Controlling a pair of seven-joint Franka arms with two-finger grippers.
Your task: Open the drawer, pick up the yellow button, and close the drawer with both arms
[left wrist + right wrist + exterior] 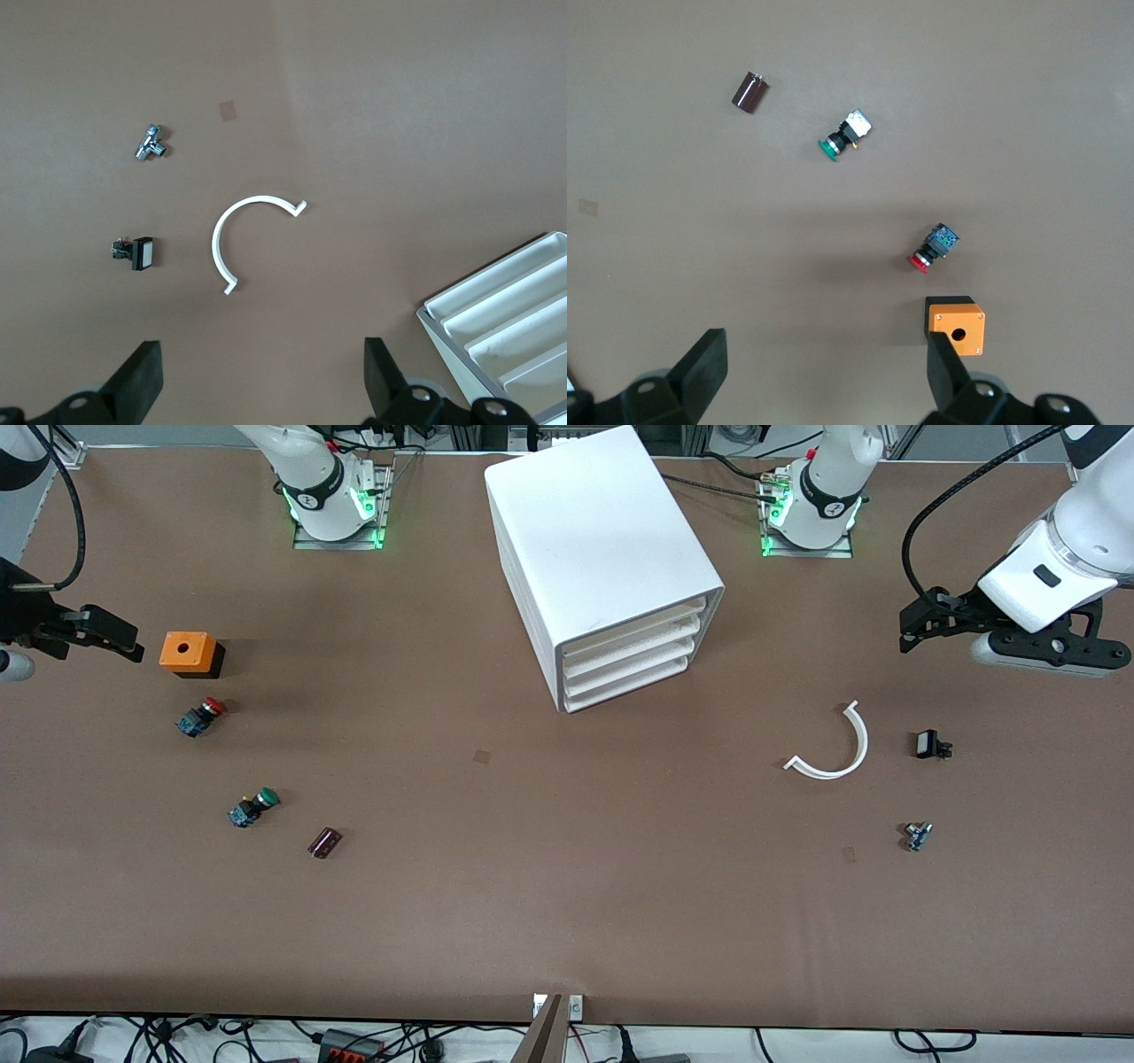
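Your left gripper (pixel 905 631) is hanging released at the left arm's end of the worktop, your right gripper (pixel 120 638) likewise released at the other end. The drawer (pixel 636 631) is sitting closed mid-table near the bases' edge; no yellow button is showing

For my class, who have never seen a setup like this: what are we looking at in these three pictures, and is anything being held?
Two white robot arms stand at a brown table. The big picture looks down from a high camera facing them; each small one comes from a camera on an arm's wrist.

The left end effector hangs open over a white curved strip, a small black part and a small metal fitting. The right end effector hangs open over an orange box, a red-capped button, a green-capped button and a dark cylinder.

In the middle stands a white cabinet; its top drawer is shut. Nothing is held, and no yellow button shows.
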